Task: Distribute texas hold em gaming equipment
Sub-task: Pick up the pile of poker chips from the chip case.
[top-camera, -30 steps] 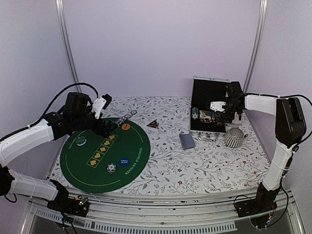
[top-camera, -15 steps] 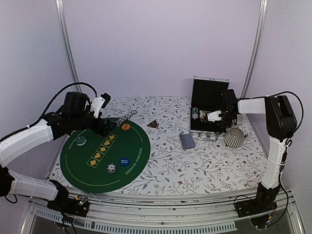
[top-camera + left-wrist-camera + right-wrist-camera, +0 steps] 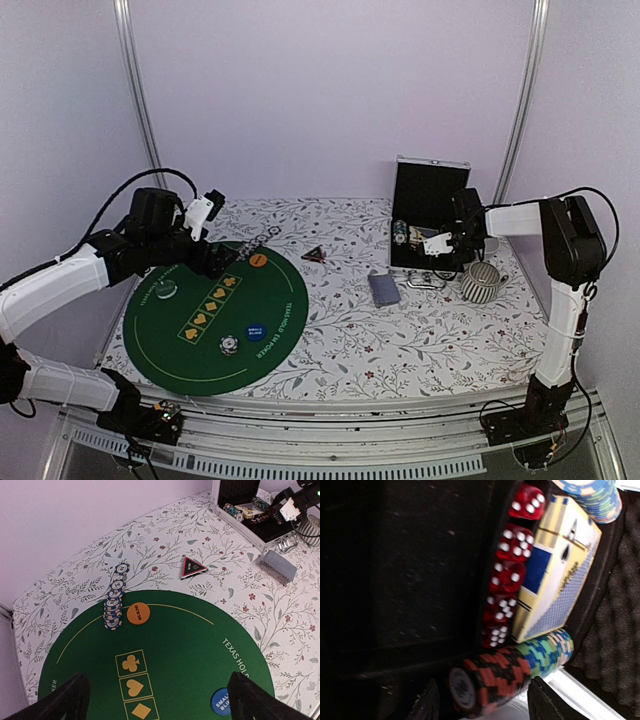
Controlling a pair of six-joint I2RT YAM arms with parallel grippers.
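The right gripper (image 3: pixel 484 692) holds its fingers apart astride the red-and-black end of a chip roll (image 3: pixel 490 680); I cannot tell if they touch it. Dice (image 3: pixel 507 580) and a card pack (image 3: pixel 555 580) lie just beyond, and the case (image 3: pixel 620 630) wall is close. The left gripper (image 3: pixel 160 705), wide open, hangs over the green mat (image 3: pixel 175 645) with a chip row (image 3: pixel 114 605) and an orange disc (image 3: pixel 138 613) ahead across open mat.

Robot test booth, probably lab: blank lilac walls (image 3: pixel 330 90), metal poles (image 3: pixel 138 90) upper corners, arm bases (image 3: pixel 140 418) bolted along bottom rail (image 3: pixel 330 462).
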